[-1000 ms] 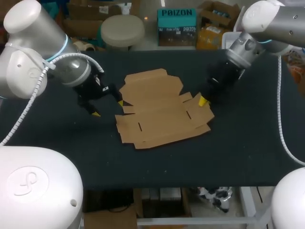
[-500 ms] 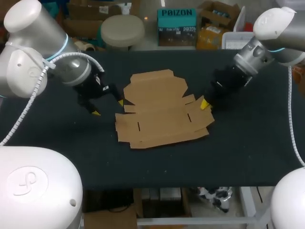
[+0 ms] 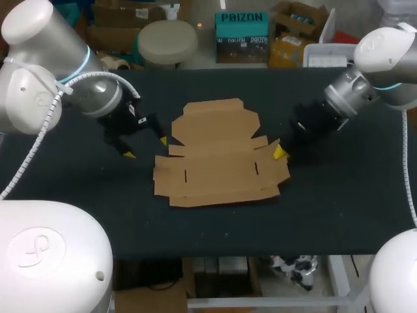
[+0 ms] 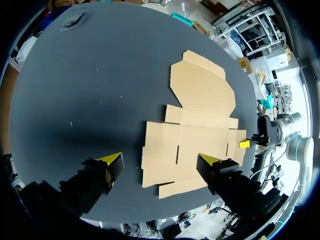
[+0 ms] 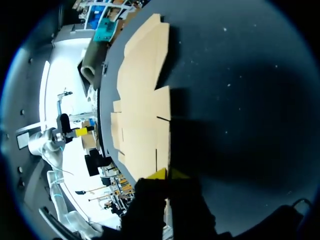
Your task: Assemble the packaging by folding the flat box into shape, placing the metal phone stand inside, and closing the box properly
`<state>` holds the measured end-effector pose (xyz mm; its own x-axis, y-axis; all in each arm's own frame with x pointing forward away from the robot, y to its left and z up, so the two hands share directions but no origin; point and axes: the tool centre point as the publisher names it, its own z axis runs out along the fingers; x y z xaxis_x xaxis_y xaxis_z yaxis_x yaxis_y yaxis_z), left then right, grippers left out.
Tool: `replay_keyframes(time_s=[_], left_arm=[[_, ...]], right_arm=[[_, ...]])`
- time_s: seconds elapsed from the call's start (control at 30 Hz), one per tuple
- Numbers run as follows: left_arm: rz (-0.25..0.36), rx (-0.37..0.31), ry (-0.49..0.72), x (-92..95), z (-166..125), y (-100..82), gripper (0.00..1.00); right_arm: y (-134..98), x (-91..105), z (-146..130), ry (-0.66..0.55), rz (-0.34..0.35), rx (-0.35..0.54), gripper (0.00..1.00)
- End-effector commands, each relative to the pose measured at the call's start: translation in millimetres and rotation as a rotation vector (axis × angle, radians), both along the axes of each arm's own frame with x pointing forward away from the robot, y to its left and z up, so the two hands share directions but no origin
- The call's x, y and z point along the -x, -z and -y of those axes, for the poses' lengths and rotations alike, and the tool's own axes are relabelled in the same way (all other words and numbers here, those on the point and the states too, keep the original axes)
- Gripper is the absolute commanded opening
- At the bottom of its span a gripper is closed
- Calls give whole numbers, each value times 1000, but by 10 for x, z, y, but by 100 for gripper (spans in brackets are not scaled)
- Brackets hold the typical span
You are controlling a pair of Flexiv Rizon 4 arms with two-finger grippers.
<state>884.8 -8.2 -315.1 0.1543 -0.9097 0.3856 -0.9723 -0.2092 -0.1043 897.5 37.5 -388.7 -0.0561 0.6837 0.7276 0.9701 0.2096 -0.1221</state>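
Your right gripper pinched the flat box; your left gripper hung open beside it.
Your right gripper had its two yellow tips closed together on a flap at the box's right edge, low against the dark surface. Your left gripper held its fingers spread wide just off the box's left edge, one tip near the corner of the rear panel. The box lay unfolded and flat in the middle of the surface, between your two arms.
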Motion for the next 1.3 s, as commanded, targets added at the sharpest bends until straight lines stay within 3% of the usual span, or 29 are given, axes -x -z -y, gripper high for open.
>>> replay_keyframes(time_s=[0.03, 0.07, 0.1, 0.13, 0.17, 0.2, 0.47, 0.63, 0.7, 0.73, 0.77, 0.83, 0.87, 0.9, 1.3], left_arm=[[2, -6, 0, 27, 6, -20, 100], [2, -6, 1, 29, 7, -20, 100], [2, -6, 1, 34, 9, -19, 100], [2, -6, 1, 37, 10, -18, 100], [1, -7, 2, 39, 11, -17, 100], [1, -7, 2, 41, 13, -17, 100], [3, -11, 5, 56, 32, -19, 100], [4, -14, 2, 65, 25, -28, 100], [3, -15, 2, 67, 26, -27, 100], [2, -15, 2, 67, 29, -25, 100], [1, -15, 3, 68, 32, -22, 100], [-1, -15, 3, 68, 36, -16, 100], [-2, -16, 3, 69, 37, -13, 100], [-3, -16, 2, 69, 37, -12, 100], [-4, -13, -2, 94, 57, -16, 100]], right_arm=[[5, 53, 16, 14, 19, -6, 0], [4, 59, 19, 12, 19, -4, 2], [0, 62, 23, 5, 18, -3, 33], [-5, 64, 26, 3, 17, -3, 49], [-11, 61, 32, -4, 19, 2, 88], [-17, 50, 39, -5, 19, 3, 100], [21, -21, 51, -36, -8, 8, 100], [40, 26, 26, -50, -13, 6, 92], [59, 40, 20, -53, -17, 11, 85], [71, 44, 22, -53, -18, 12, 74], [79, 49, 23, -52, -23, 11, 53], [91, 65, 25, -51, -27, 10, 38], [89, 80, 26, -52, -28, 8, 16], [81, 94, 28, -52, -29, 8, 0], [59, 206, 81, -90, -21, -18, 0]])
